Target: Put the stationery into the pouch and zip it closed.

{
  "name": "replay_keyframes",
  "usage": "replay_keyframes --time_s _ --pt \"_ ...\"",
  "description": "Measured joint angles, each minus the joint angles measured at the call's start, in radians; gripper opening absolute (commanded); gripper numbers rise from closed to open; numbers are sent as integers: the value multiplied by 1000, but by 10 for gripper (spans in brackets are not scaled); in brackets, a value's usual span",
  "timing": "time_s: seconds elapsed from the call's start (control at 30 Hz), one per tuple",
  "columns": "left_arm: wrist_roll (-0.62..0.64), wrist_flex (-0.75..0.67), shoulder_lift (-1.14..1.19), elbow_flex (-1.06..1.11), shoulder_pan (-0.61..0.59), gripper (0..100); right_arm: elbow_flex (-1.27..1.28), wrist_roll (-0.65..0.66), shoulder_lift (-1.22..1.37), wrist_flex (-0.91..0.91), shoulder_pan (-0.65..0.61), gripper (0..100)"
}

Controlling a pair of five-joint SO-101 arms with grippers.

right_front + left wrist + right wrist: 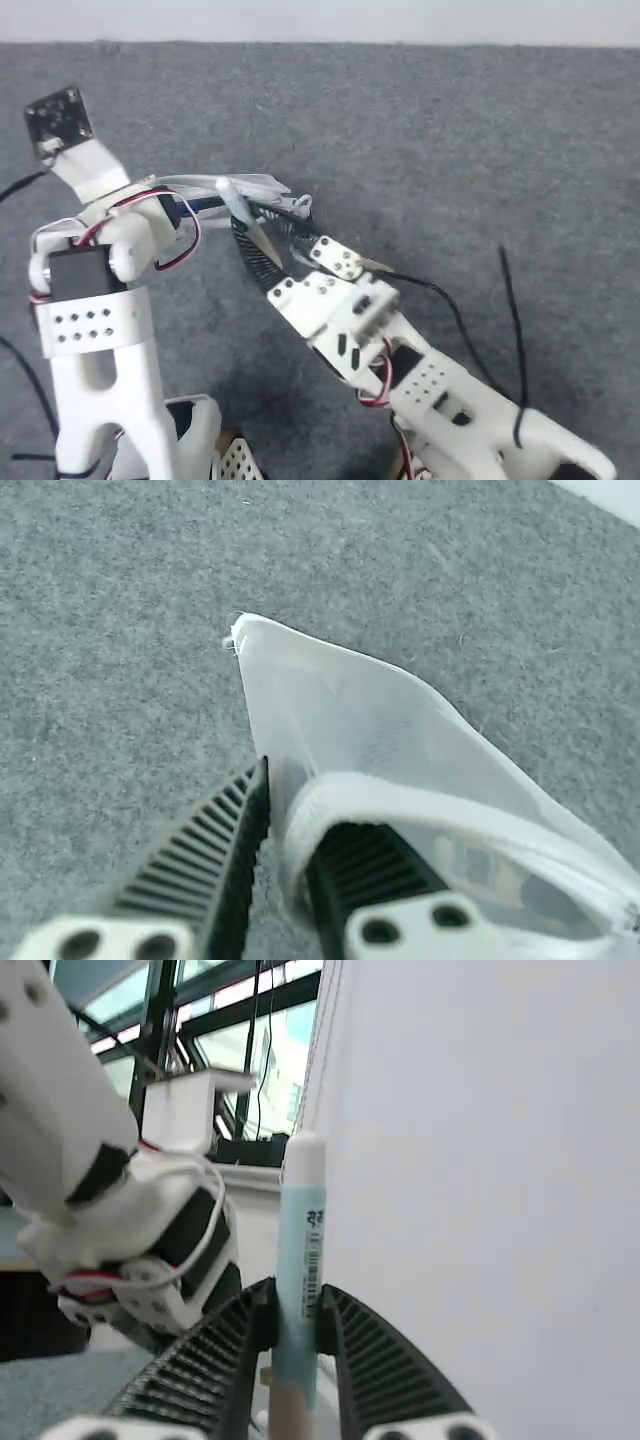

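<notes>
At the left of the high view stands the left arm, and its gripper point(285, 855) is pinched on the rim of the pouch point(370, 720). In its wrist view one ribbed finger sits outside the translucent wall and the other under the white zip band, with the fabric caught between them. That grip likely serves to hold the mouth up and spread so something can be slid in. The pouch's far corner points out over the grey felt table point(450, 130), though I cannot tell whether it touches the felt. Some dim shapes show through the wall near the zip, too vague to name. Just right of the pouch mouth in the high view is a pen point(300, 1250) with a pale blue barrel and a white cap. It is clamped between the black ribbed fingers of the right gripper point(297, 1310), cap end pointing up, away from the opening. Holding it by the lower barrel leaves the cap end free. The pen looks to be at the mouth, not yet clearly inside, and the zip appears open, so the closing step remains. Farther right a black cable point(512, 300) hangs from the right arm, well apart from the work.
</notes>
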Motion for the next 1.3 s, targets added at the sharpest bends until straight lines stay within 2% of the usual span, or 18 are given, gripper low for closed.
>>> replay_keyframes --time_s 0.23,0.53,0.83,1.3 --pt "0 0 0 0 0 13 8 0 -201 -2 0 6" --pt "0 0 0 0 0 13 -157 0 -221 -2 0 6" --pt "0 0 0 0 0 13 -272 0 37 -29 5 6" --pt "0 0 0 0 2 13 -276 2 497 -416 69 6"
